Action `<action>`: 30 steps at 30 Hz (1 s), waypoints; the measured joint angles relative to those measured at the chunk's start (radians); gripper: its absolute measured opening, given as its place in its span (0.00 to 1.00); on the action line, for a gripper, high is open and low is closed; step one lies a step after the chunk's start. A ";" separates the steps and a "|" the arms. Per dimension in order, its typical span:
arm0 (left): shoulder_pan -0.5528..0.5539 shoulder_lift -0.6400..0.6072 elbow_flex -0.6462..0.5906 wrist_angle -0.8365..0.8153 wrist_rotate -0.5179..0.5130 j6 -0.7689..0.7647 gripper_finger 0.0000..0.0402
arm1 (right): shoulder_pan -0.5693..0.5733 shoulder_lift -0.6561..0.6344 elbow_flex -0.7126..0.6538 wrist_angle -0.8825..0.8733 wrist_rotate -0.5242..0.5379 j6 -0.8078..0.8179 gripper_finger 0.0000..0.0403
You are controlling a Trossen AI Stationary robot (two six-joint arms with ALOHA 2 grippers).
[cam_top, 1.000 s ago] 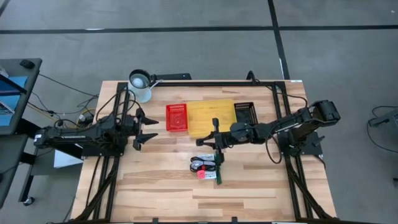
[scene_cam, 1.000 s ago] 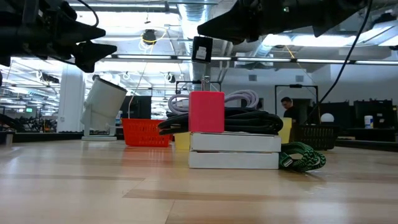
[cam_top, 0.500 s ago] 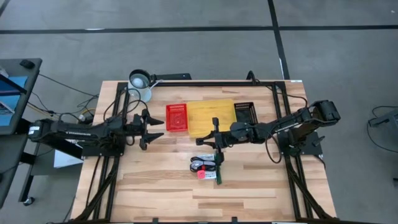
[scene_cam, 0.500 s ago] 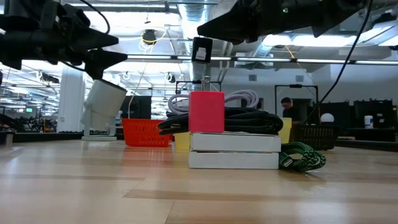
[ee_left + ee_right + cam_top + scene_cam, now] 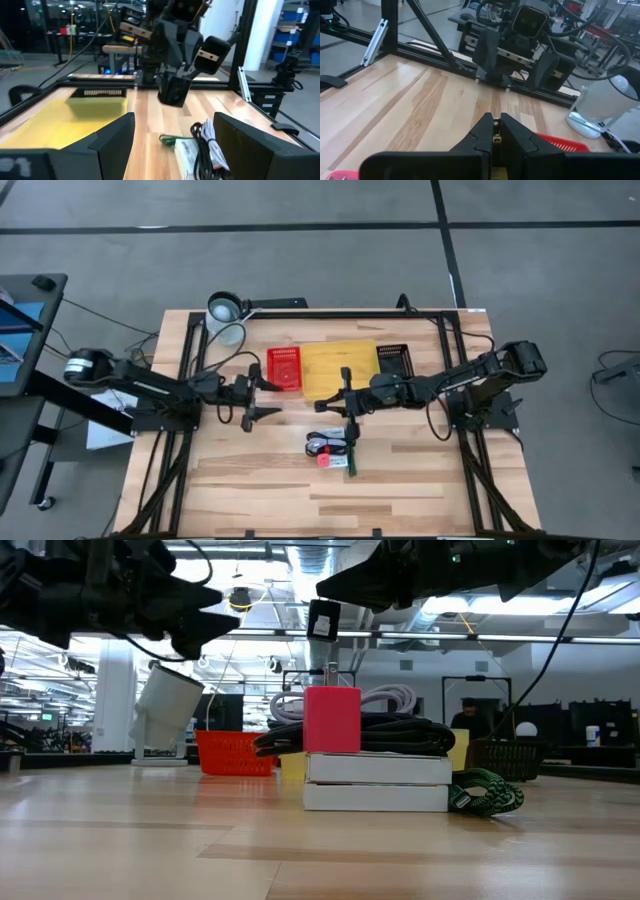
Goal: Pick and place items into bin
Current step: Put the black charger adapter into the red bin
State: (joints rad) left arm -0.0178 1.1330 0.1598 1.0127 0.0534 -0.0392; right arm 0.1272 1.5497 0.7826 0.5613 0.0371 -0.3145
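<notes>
Items (image 5: 333,448) lie in a small pile on the table (image 5: 250,490), just in front of the yellow bin (image 5: 340,368). Right gripper (image 5: 347,401) hangs above them, jaws closed and holding a small black block. Left gripper (image 5: 262,398), jaws wide open, hovers left of the pile near the red bin (image 5: 283,370).

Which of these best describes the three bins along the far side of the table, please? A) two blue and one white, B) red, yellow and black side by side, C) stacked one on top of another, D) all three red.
B: the high view shows a red bin, a larger yellow bin and a black bin in a row, side by side, not stacked.
</notes>
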 joint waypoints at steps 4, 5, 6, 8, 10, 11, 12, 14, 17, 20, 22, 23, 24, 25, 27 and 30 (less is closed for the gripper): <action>-0.003 0.133 0.052 0.052 -0.001 0.002 0.65 | 0.000 0.000 0.000 0.000 -0.009 0.004 0.04; -0.003 0.165 0.067 0.054 -0.001 0.007 0.65 | 0.000 0.000 0.000 0.000 -0.010 0.007 0.04; -0.003 0.197 0.084 0.054 -0.001 0.011 0.65 | 0.000 0.000 0.000 0.000 -0.010 0.008 0.04; -0.003 0.258 0.118 0.054 -0.001 0.013 0.65 | 0.001 0.000 0.000 0.000 -0.010 0.008 0.04; -0.003 0.315 0.157 0.055 0.004 0.018 0.65 | 0.002 0.000 0.000 0.000 -0.010 0.009 0.04; -0.003 0.340 0.176 0.055 0.014 0.024 0.65 | 0.002 0.000 0.000 0.000 -0.010 0.010 0.04; -0.003 0.361 0.193 0.055 0.026 0.033 0.65 | 0.002 0.000 0.000 0.000 -0.010 0.010 0.04; -0.003 0.397 0.227 0.055 0.050 0.046 0.65 | 0.002 0.000 0.000 0.000 -0.010 0.011 0.04; -0.003 0.431 0.269 0.056 0.073 0.056 0.65 | 0.002 0.000 0.000 -0.001 -0.011 0.011 0.04; -0.003 0.448 0.297 0.055 0.073 0.066 0.65 | 0.002 0.000 0.000 -0.004 -0.012 0.016 0.04; -0.003 0.456 0.313 0.056 0.073 0.077 0.65 | 0.002 0.000 0.000 -0.005 -0.013 0.019 0.04; -0.003 0.456 0.318 0.053 0.073 0.080 0.65 | 0.002 0.000 0.000 -0.006 -0.013 0.019 0.04; -0.003 0.456 0.325 0.049 0.073 0.081 0.65 | 0.002 0.000 0.000 -0.007 -0.013 0.019 0.04; -0.003 0.456 0.331 0.049 0.074 0.082 0.65 | 0.002 0.000 0.000 -0.008 -0.013 0.019 0.04; -0.003 0.456 0.338 0.049 0.079 0.083 0.65 | 0.002 0.000 0.000 -0.007 -0.013 0.019 0.04; -0.003 0.456 0.354 0.037 0.100 0.083 0.65 | 0.002 0.000 0.000 -0.005 -0.013 0.019 0.04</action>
State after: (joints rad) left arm -0.0204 1.5890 0.5139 1.0501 0.1530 0.0433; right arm 0.1291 1.5497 0.7826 0.5562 0.0242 -0.2956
